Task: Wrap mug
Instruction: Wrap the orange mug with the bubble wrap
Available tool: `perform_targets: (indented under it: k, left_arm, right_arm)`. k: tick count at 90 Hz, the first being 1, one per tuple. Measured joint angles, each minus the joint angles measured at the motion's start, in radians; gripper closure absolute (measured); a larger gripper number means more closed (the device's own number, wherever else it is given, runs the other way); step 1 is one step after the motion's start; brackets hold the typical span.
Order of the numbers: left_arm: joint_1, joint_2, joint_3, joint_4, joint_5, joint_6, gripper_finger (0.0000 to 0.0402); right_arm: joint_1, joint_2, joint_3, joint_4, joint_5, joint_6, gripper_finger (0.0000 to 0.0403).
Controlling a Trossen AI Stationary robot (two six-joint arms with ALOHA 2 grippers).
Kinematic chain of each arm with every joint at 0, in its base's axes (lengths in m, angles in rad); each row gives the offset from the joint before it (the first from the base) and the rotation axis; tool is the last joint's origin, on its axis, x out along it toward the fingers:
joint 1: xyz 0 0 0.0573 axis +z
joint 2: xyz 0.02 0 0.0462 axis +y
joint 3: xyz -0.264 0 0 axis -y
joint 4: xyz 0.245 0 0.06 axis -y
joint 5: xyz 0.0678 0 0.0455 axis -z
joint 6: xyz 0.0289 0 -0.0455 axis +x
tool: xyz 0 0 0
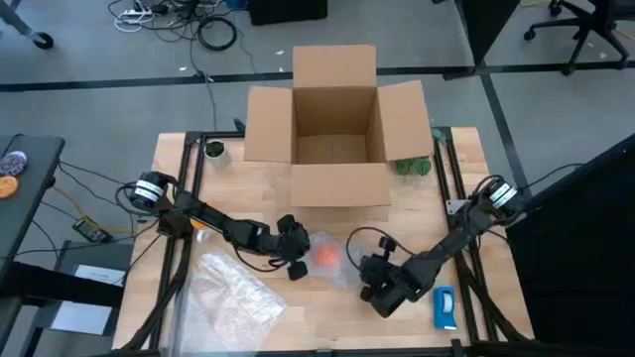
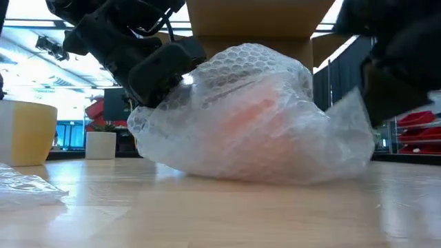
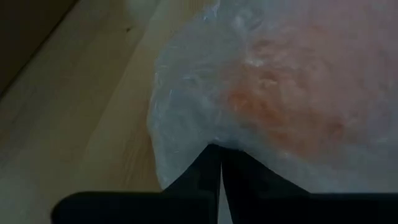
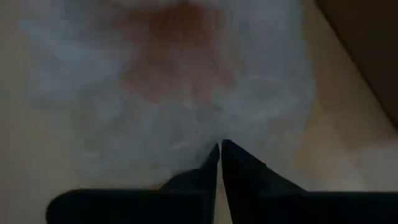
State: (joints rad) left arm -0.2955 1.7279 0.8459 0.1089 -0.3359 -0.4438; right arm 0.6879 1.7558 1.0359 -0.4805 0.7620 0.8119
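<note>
Both grippers, left gripper [image 1: 294,241] and right gripper [image 1: 369,270], pinch opposite edges of the bubble wrap [image 2: 275,124], fingers closed on it, with the mug [image 1: 326,256] lying between them, nearer the left.

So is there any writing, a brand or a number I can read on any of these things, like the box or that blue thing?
None can be read.
Cardboard box: plain flaps and walls, no print showing.
Flat blue-and-white object: any marking is too small to read.
Mug: an orange blur under the bubble wrap; no label shows.
Papers off the table's left: too small to read.
</note>
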Motion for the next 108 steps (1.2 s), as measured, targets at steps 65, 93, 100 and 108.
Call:
perform_targets:
  k: [65,93,100,108]
  left_arm:
    - [-0.003,0.002,-0.007,0.041,-0.032,-0.028,0.0401]
    - [-0.005,0.001,-0.008,0.0,-0.049,-0.062,0.0401]
    - [-0.009,-0.002,-0.002,-0.023,-0.027,-0.066,0.0401]
    - [-0.012,-0.006,0.0,-0.031,-0.006,-0.064,0.0401]
  right_arm:
    - [-0.191,0.179,0.001,0.652,-0.106,-0.508,0.0402]
    - [-0.189,0.245,-0.004,0.746,0.259,-0.551,0.0402]
    - [-0.177,0.233,-0.003,0.723,0.248,-0.535,0.0402]
    - [-0.165,0.214,-0.002,0.684,0.211,-0.486,0.0402]
